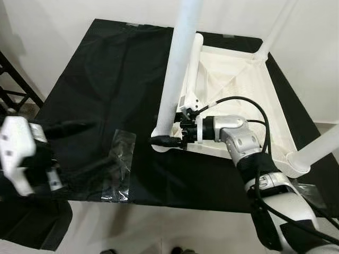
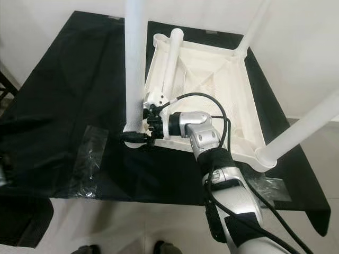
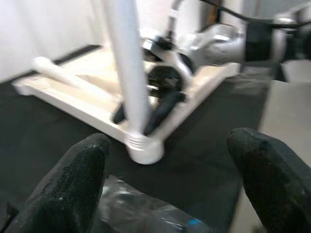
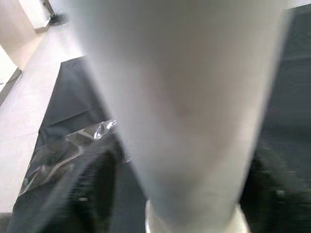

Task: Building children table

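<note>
- The upturned white table top (image 1: pixel 275 114) lies right of centre on the black sheet (image 1: pixel 90 90)
- My right gripper (image 1: pixel 168 139) has its fingers clamped round the near-left leg (image 1: pixel 177 69) just above its socket; I'd keep it upright while seating it
- My left gripper (image 3: pixel 170 170) is moving at lower left, fingers apart

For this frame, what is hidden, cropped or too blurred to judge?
- Upright table leg: its upper end is cut off by the top edge of both eye views.
- Right gripper at that leg's base: the right wrist view is blurred and the leg blocks it, so contact is unclear.
- Left gripper: blurred; the plastic bag beneath it is partly covered.
</note>
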`<state>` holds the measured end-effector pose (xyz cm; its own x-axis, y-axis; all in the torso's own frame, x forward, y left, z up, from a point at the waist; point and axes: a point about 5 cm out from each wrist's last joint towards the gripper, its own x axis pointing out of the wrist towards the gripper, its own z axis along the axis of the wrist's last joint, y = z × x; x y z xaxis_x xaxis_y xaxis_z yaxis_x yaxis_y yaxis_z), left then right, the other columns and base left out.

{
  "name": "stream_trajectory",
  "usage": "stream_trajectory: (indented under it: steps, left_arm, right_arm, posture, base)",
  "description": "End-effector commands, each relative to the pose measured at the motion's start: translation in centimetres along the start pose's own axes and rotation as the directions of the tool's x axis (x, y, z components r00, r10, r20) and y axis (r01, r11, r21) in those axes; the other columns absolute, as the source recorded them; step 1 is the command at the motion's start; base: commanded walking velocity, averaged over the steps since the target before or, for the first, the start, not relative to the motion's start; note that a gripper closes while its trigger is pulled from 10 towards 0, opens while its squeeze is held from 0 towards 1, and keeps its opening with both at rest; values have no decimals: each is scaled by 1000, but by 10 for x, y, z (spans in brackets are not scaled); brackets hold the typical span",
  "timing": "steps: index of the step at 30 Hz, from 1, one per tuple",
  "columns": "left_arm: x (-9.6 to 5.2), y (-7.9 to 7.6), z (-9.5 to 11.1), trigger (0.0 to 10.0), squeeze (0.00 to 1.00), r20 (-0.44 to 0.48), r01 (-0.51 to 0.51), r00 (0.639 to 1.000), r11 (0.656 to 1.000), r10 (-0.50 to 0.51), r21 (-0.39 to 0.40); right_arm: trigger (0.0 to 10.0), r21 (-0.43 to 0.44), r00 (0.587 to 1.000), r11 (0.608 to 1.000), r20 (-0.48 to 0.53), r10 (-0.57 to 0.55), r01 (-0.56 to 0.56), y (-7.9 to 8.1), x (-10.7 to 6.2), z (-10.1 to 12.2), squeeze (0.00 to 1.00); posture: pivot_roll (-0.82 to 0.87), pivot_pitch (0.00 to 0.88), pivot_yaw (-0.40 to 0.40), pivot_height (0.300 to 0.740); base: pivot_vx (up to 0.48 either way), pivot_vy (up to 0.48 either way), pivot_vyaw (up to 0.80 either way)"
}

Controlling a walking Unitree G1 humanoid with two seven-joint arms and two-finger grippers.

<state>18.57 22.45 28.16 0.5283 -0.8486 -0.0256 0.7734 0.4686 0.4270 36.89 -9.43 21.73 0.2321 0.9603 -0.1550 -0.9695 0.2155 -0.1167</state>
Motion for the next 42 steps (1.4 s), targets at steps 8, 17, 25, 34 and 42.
stream_trajectory:
  steps: [8,17,25,34,42]
  left_arm:
    - [-3,-14,-9,10000,0,-33,99,994,992,-102,-75]
    - [-6,-26,-14,10000,0,3,78,997,989,-78,-126]
    - [-5,-30,-20,10000,0,40,66,997,985,-60,-162]
    - [4,-34,-21,10000,0,67,66,996,984,-56,-165]
    - [14,-37,-25,10000,0,83,73,995,982,-59,-172]
  right_arm:
    - [0,59,974,975,-79,-210,215,2,-5,-40,0]
    - [0,137,675,663,-212,-706,736,52,2,-82,0]
    - [0,116,699,690,-174,-694,714,55,0,-71,0]
    - [10000,126,712,701,-157,-684,702,57,-5,-50,1000]
    - [10000,-7,968,979,150,-200,204,49,-13,1,0]
  posture:
    - [182,208,-124,740]
    - [161,218,-123,740]
    - [156,213,-128,740]
    - [151,208,-128,740]
    - [153,196,-117,740]
  base:
    - [0,0,0]
    - [0,0,0]
    - [0,0,0]
    - [0,0,0]
    - [0,0,0]
